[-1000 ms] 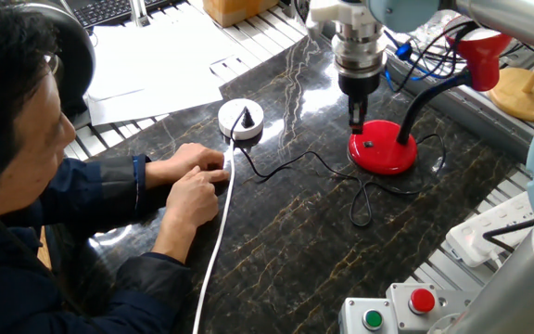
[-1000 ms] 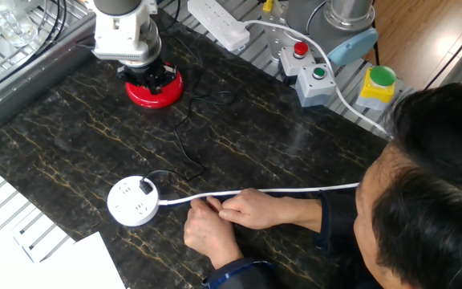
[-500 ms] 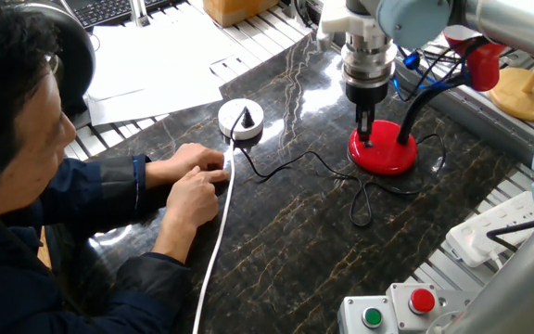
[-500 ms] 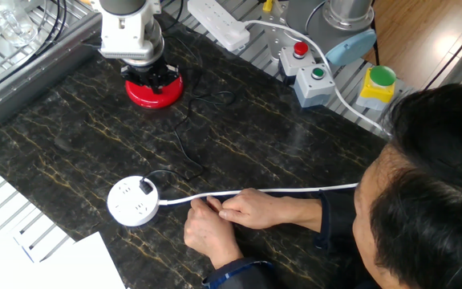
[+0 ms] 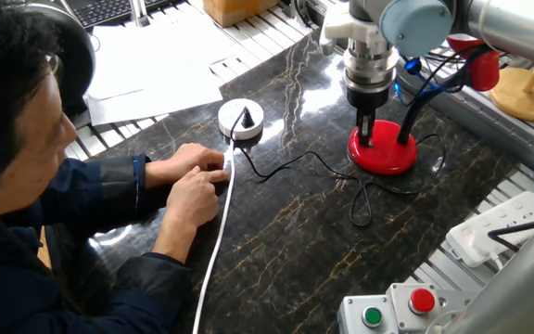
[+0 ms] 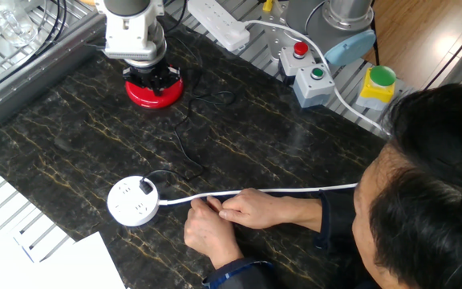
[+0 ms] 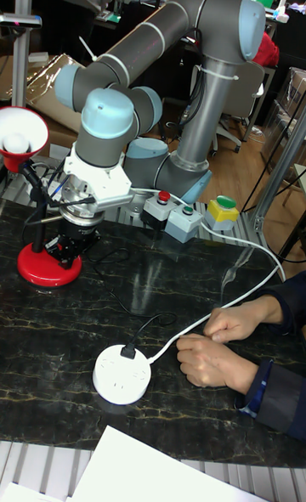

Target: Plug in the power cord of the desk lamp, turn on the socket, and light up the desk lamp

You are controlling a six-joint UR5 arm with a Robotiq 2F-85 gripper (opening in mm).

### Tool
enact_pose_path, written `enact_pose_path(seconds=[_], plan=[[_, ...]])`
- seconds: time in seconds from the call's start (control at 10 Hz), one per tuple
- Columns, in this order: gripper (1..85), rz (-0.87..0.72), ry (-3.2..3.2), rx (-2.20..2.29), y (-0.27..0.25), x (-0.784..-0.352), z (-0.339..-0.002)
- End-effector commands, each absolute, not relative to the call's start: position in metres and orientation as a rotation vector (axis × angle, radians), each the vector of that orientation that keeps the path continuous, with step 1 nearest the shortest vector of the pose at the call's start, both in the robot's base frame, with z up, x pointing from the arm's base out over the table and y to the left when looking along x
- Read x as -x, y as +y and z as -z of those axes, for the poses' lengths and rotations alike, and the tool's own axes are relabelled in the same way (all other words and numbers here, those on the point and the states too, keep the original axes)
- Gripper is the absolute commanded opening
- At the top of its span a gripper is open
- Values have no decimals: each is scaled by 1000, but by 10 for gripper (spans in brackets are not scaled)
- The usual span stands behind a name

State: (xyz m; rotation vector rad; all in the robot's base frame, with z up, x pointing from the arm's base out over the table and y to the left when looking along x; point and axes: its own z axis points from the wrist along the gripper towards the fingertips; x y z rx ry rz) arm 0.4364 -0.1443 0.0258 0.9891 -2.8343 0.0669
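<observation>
Now the jaws (image 5: 365, 141), closed together, press the desk lamp (image 5: 382, 154) base.

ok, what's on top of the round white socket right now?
A small black plug sits in the socket, its thin black cord trailing toward the red lamp base. Other outlet holes look unoccupied; any switch state is unreadable.

A dark marbled surface (image 6: 295, 160) carries the scene. At its edge sit two grey control boxes, one with a red and one with a green button, and beside them a yellow box topped by a green button (image 6: 375, 84). A rectangular white power strip (image 6: 219, 22) lies near the far edge. White paper sheets (image 5: 160, 60) rest beyond the surface. A round wooden stand (image 5: 527, 93) sits far off.
</observation>
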Motion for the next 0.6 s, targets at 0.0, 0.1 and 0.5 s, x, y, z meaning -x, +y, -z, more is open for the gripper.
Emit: enact_pose_path(seconds=[0.0, 0.1, 0.5], plan=[[20, -44, -2853, -976, -141, -437, -24], [20, -44, -2854, -973, -140, -438, -25], [20, -82, -2844, -983, -145, -442, -29]])
